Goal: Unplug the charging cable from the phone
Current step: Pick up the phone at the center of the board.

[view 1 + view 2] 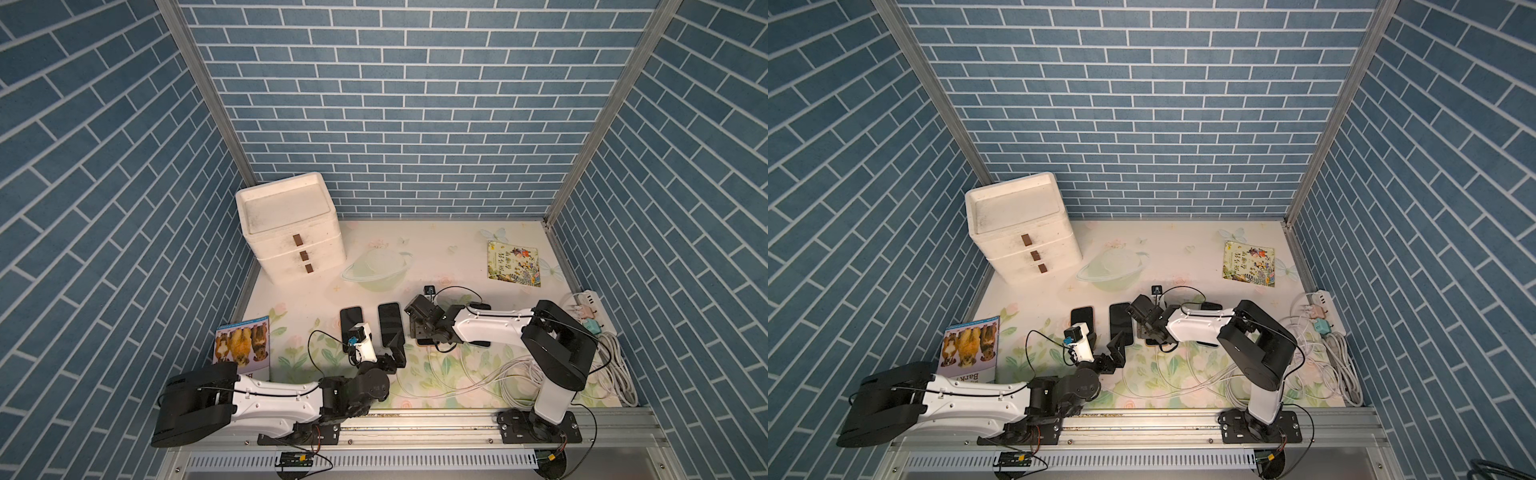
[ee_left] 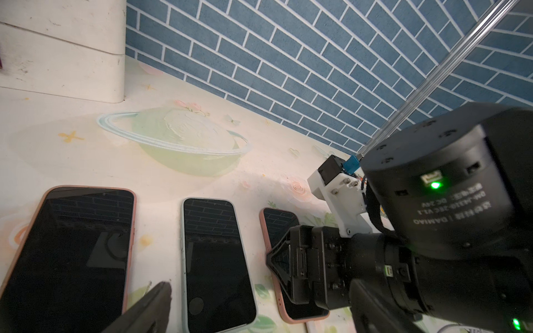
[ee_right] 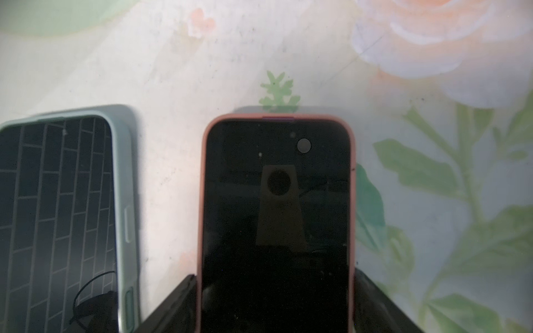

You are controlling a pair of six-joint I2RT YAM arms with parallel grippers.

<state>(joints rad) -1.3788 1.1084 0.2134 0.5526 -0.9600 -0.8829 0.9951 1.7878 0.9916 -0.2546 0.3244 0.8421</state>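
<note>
1. Four phones lie face-up in a row on the floral mat (image 1: pixel 374 286), all with dark screens: left phone (image 1: pixel 351 321) in a pink case, middle phone (image 1: pixel 390 324) in a pale green case, right phone (image 3: pixel 277 216) in a pink case, and a fourth beyond it, partly under the right arm.
2. Right gripper (image 1: pixel 423 330) is down over the right phone. In the right wrist view its fingers (image 3: pixel 178 299) sit flush against both long sides of the case, so it is clamped on that phone.
3. Left gripper (image 1: pixel 394 348) hovers over the near end of the middle phone, jaws spread wide, grasping nothing.
4. Charging cable (image 1: pixel 511 368): white leads run across the mat from the power strip (image 1: pixel 590 305) at the right edge toward the near end of the right phone.
5. The left wrist view shows the white cable at the port end, but I cannot tell whether the plug is in.
6. White drawer unit (image 1: pixel 291 224) sits far left, well apart from the phones.
</note>
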